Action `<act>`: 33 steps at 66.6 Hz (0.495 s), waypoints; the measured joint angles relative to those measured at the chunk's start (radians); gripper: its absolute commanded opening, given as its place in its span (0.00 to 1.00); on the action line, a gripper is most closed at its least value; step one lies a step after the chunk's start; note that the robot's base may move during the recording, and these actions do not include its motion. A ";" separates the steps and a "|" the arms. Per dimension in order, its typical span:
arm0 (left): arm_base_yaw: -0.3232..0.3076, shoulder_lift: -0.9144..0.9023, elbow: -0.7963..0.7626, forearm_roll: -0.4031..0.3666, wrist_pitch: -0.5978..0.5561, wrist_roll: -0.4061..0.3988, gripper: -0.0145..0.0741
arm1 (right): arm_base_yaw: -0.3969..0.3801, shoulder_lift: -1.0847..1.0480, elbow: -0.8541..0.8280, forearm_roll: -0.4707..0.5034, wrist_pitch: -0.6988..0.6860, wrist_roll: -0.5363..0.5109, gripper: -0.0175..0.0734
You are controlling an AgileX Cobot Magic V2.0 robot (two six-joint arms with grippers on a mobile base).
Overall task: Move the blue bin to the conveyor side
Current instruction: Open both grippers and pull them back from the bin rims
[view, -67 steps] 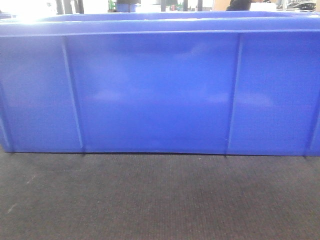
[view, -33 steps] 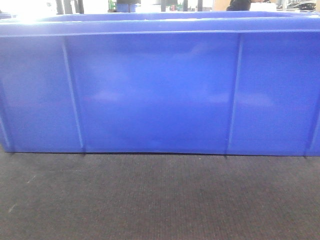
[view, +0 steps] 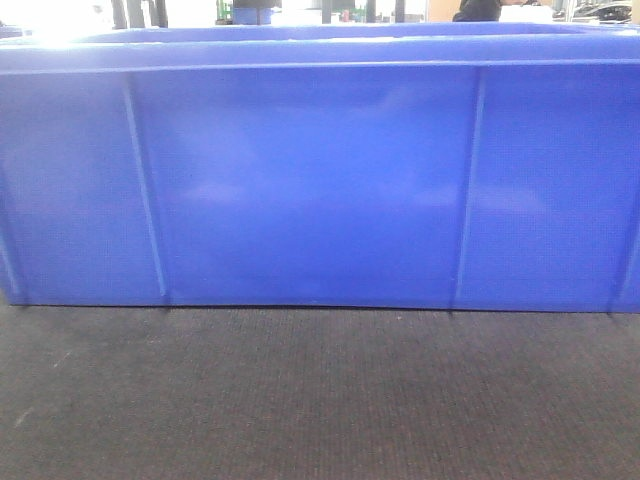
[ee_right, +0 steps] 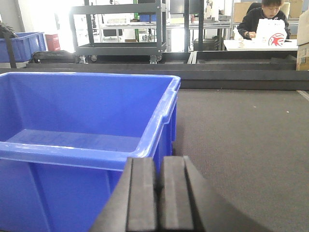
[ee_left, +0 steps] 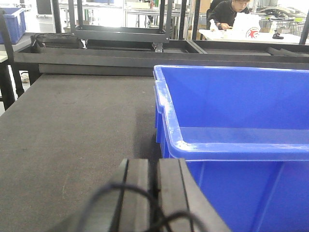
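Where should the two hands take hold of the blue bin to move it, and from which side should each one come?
Probably the thickened top rim of the blue bin, one hand at each near corner. The left hand sits by the left corner and the right hand by the right corner, both shut. The walls are smooth and wide, so only the rim offers a lip; each hand should open and come from the near side.

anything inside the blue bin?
Blue bin looks empty: both wrist views show bare floor and inner walls. The strip of floor just behind the near rim is hidden. It sits on the table.
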 measured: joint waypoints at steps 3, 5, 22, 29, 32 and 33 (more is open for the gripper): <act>0.000 0.000 0.000 0.000 0.000 0.000 0.16 | 0.000 0.000 0.000 0.000 0.000 0.000 0.11; 0.000 0.000 0.000 0.000 0.000 0.000 0.16 | 0.000 0.000 0.000 0.000 0.000 0.000 0.11; 0.002 -0.002 0.003 -0.009 0.000 0.005 0.16 | 0.000 0.000 0.000 0.000 0.000 0.000 0.11; 0.020 -0.019 0.026 -0.030 0.000 0.073 0.16 | 0.000 0.000 0.000 0.000 -0.001 0.000 0.11; 0.032 -0.032 0.046 -0.039 0.000 0.095 0.16 | 0.000 0.000 0.000 0.000 -0.001 0.000 0.11; 0.037 -0.036 0.053 -0.044 -0.002 0.098 0.16 | 0.000 0.000 0.000 0.000 -0.001 0.000 0.11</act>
